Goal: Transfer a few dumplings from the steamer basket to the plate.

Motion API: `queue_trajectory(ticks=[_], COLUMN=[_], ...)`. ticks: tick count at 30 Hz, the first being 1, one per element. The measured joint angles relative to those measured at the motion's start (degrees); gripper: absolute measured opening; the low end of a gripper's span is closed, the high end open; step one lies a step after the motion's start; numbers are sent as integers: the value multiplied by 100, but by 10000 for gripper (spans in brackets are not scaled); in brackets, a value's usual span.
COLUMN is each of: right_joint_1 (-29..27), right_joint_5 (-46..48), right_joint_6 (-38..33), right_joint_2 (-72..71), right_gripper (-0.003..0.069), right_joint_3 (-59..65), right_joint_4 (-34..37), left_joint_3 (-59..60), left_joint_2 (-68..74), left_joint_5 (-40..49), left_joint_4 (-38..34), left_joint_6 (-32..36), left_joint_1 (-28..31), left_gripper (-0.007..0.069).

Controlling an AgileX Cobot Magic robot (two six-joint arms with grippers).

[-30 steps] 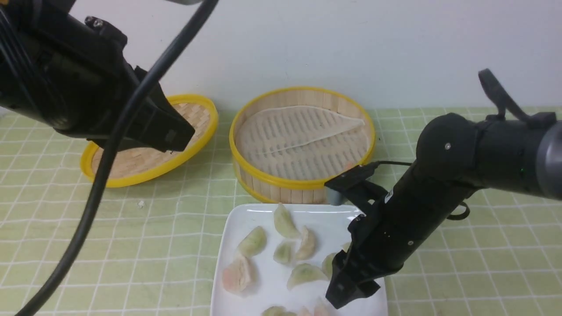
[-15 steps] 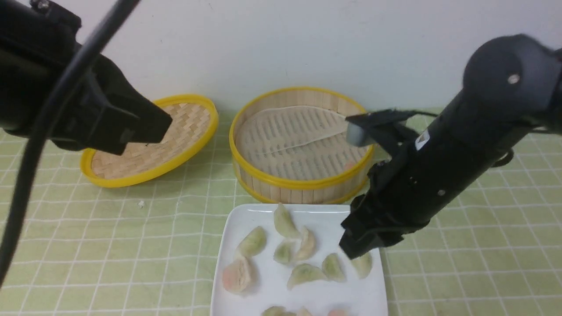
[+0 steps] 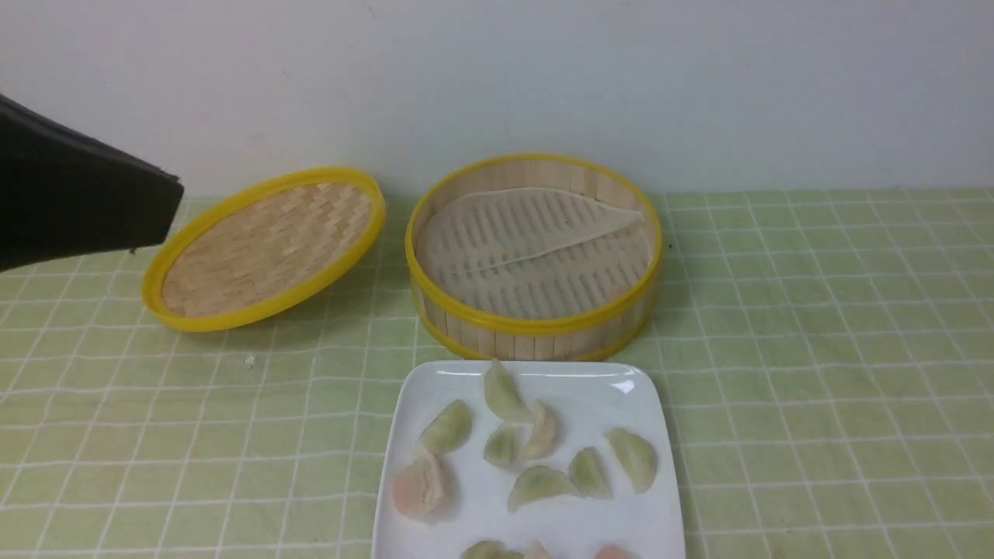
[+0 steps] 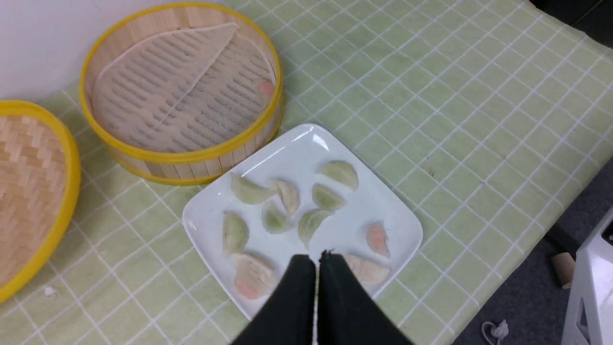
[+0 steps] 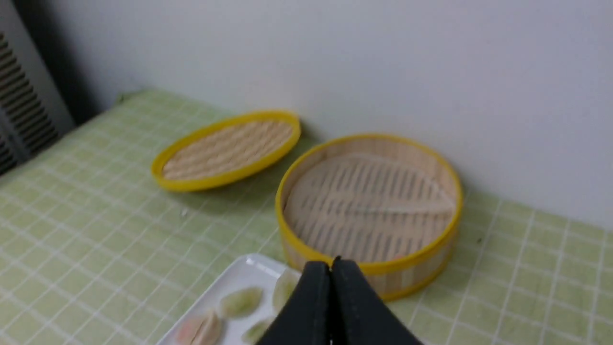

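Note:
The steamer basket point(image 3: 435, 310) stands at the back by the wall. One pink dumpling point(image 3: 617, 295) lies on its liner near the right wall, also seen in the left wrist view point(image 4: 265, 87). The white plate point(image 3: 443, 380) sits in front of it and holds several pale green dumplings and pink dumplings point(image 3: 419, 485) point(image 4: 377, 238). My left gripper point(image 4: 318, 258) is shut and empty, high up to the left of the plate; only its black tip point(image 3: 167, 206) shows at the front view's left edge. My right gripper point(image 5: 330, 263) is shut and empty, high up to the right of the plate, facing the basket point(image 5: 431, 258).
The shallow woven lid point(image 3: 264, 248) leans at the back left beside the basket. A green checked cloth point(image 3: 815, 349) covers the table. The table's edge, dark floor and a white frame point(image 4: 589, 287) show in the left wrist view.
My right arm rose from the plate's right side and left the front view, leaving a green dumpling there. My left arm drew back to the left edge.

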Motion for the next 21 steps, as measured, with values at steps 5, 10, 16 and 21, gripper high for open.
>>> queue_trajectory(ticks=[5, 10, 16, 21], right_joint_1=[0, 0, 0, 0], right_joint_5=[-710, -1549, -1942, -2103], right_joint_6=[391, 687, 1279, 1355], right_joint_2=[-1897, -3384, -3484, -3447], right_gripper=[-15, -15, -15, -15], right_joint_3=[1429, 2690, 3140, 3145], right_joint_4=[-492, -940, -1104, -1150], left_joint_3=[0, 0, 156, 809], left_joint_2=[-48, -48, -259, -1098], left_joint_5=[4, 4, 4, -143], left_joint_4=[-20, -216, -716, -810], left_joint_6=[-5, -5, -11, -203], left_joint_1=[0, 0, 0, 0], left_gripper=[-6, -6, -6, -6])
